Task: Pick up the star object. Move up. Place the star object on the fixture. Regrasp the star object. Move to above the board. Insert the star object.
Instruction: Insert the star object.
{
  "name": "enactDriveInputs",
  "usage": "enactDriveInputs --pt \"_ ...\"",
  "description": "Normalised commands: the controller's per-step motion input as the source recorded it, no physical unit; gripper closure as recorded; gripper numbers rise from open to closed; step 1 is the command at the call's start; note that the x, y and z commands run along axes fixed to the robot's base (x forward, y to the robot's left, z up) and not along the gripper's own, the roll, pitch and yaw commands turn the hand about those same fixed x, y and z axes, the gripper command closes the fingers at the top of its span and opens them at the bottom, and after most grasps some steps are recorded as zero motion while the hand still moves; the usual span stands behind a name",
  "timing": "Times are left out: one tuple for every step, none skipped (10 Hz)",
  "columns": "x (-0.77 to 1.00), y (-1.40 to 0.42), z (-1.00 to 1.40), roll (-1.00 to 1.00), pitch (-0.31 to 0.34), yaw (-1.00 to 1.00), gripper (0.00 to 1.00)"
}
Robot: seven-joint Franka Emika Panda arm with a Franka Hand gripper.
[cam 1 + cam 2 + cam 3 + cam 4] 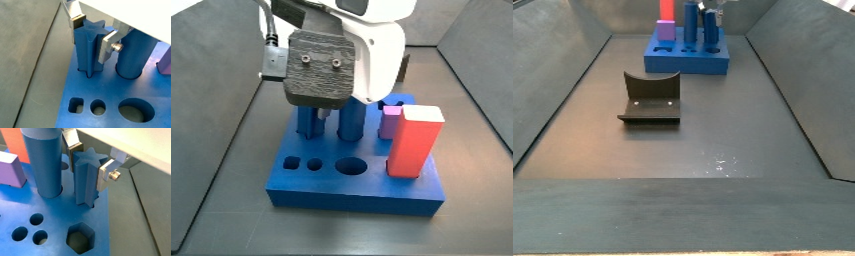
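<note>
Silver fingers (107,172) of the gripper (92,36) are pressing on both sides of the star object (85,178), so the gripper is gripping it. In both wrist views this blue piece is standing upright directly below the gripper, its long axis vertical, and its lower end is already sitting in the board (107,92). Just beside it the tall blue cylinder (43,163) is standing. I judge the insertion is nearly finished; only pushing straight down is remaining.

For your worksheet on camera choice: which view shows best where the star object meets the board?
A wrist view: the star object, between the tool's fingers, enters the board. The other wrist view shows its star top. In a side view the tool hides its top; the far side view is too small.
</note>
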Motion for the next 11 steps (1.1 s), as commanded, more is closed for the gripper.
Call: enactDriveInputs --pt "0.0 0.02 -0.57 -0.15 0.084 -0.34 1.0" --pt "-0.01 0.0 -0.4 -0.18 0.0 -0.28 1.0" --pt "-0.07 0.0 -0.19 -0.12 -0.13 0.03 1.0" --pt "-0.01 0.0 0.0 0.0 -0.014 0.0 1.0" --pt "0.0 -0.01 -0.27 0.0 -0.27 0.0 1.0" --pt "0.0 0.12 -0.21 -0.26 -0.436 -0.01 1.0" --pt "0.0 0.1 -0.2 -0.32 -0.379 -0.03 1.0" --pt "0.0 0.13 -0.23 -0.37 -0.3 -0.09 1.0" --pt "0.0 0.05 -0.24 -0.13 -0.15 -0.11 1.0" --pt "0.0 0.01 -0.37 0.0 -0.046 -0.08 1.0" --pt "0.0 0.0 -0.47 0.0 -0.013 -0.16 1.0"
